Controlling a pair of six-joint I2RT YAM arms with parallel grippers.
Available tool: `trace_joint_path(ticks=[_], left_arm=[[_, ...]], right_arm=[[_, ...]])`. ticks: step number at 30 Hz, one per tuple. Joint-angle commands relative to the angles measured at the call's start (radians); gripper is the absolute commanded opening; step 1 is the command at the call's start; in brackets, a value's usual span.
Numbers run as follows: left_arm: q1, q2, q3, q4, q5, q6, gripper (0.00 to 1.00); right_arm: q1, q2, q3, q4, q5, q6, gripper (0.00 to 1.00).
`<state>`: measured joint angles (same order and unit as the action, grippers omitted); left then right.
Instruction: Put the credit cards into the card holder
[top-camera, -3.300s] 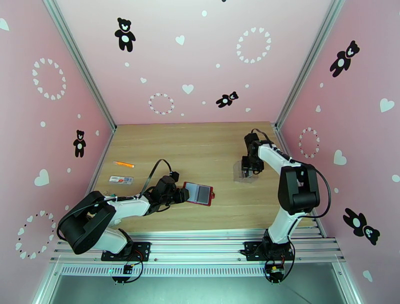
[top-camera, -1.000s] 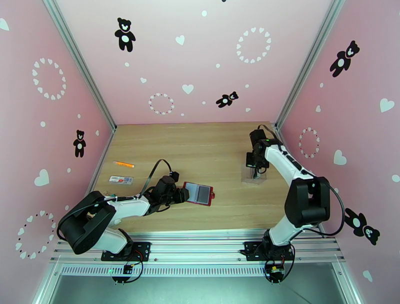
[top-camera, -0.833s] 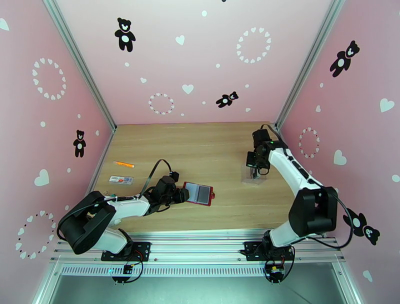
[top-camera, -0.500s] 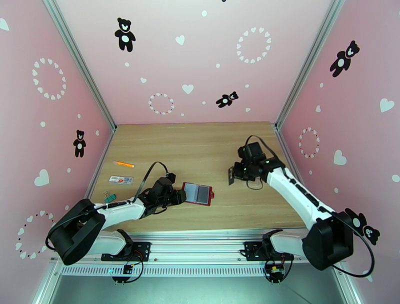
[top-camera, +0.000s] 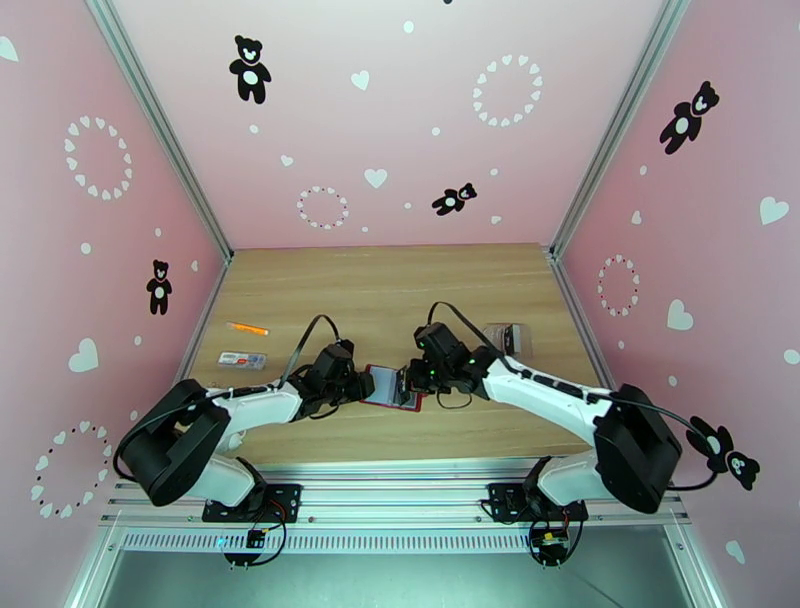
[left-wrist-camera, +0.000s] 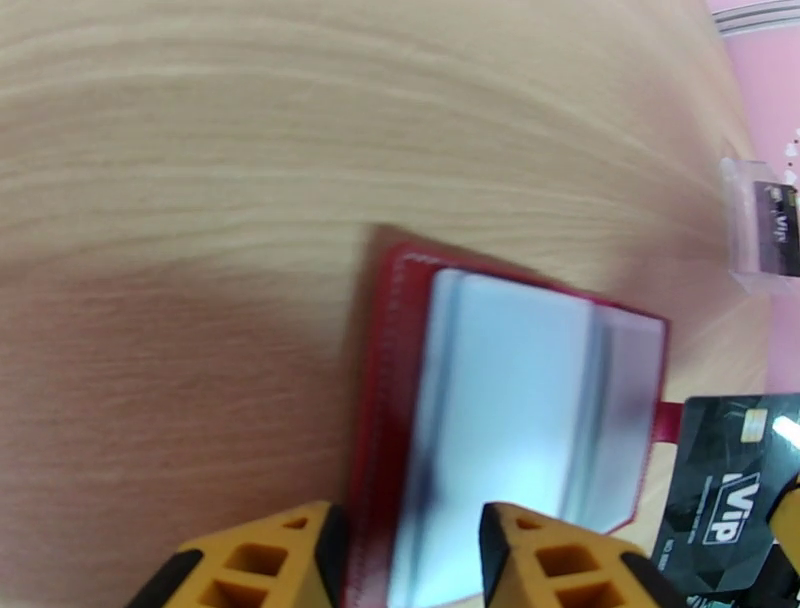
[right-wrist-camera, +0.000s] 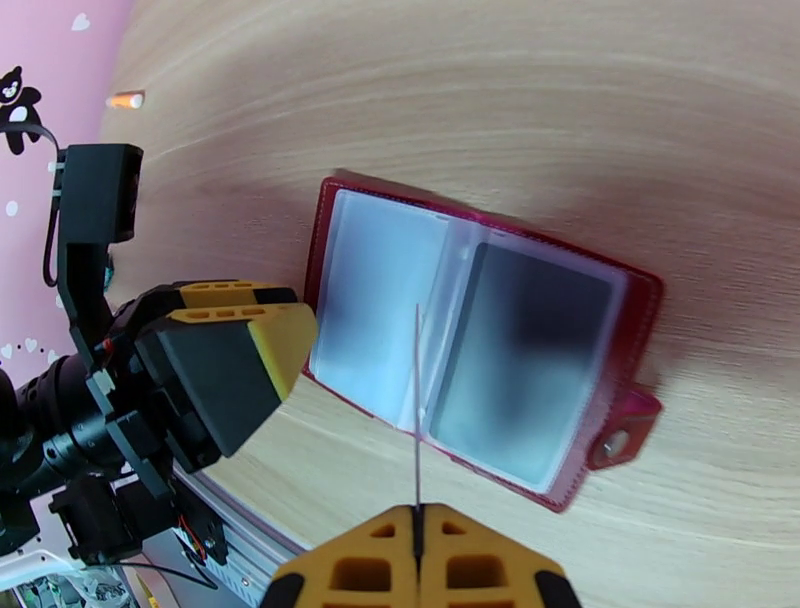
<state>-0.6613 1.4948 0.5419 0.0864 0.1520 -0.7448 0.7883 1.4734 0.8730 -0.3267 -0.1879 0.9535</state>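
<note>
Reads "VIP" in bold white letters on the dark card (left-wrist-camera: 725, 500) at the lower right of the left wrist view, just beside the red card holder (left-wrist-camera: 385, 420), with a row of small pale characters below it too tiny to make out. Carries white lettering, turned sideways and cut by the frame edge, on a second dark card (left-wrist-camera: 780, 225) inside the clear case (left-wrist-camera: 742, 215), not legible. Bears print on the white-and-red strip (top-camera: 242, 359) too small to read
</note>
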Motion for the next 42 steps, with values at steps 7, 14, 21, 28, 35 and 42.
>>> trace_joint_path(ticks=[7, 14, 21, 28, 35, 42], left_arm=[[-0.009, 0.022, -0.087, 0.116, 0.079, -0.058, 0.41], [-0.098, -0.043, -0.112, 0.109, 0.044, -0.094, 0.41], [-0.113, -0.097, -0.134, 0.014, -0.033, -0.105, 0.42], [-0.095, -0.112, -0.066, -0.054, -0.034, -0.075, 0.42], [-0.083, -0.088, -0.033, -0.066, -0.023, -0.068, 0.40], [-0.080, -0.033, -0.028, -0.045, -0.020, -0.073, 0.37]], right_arm=[[0.008, 0.081, 0.034, 0.002, 0.093, 0.014, 0.00], [-0.003, 0.133, 0.095, -0.039, 0.094, -0.019, 0.00], [-0.014, 0.151, 0.112, -0.057, 0.068, -0.042, 0.00], [-0.023, 0.101, 0.093, -0.080, 0.065, -0.082, 0.00], [-0.045, 0.122, 0.038, 0.038, -0.032, -0.095, 0.00], [-0.068, 0.127, -0.010, 0.099, -0.071, -0.092, 0.00]])
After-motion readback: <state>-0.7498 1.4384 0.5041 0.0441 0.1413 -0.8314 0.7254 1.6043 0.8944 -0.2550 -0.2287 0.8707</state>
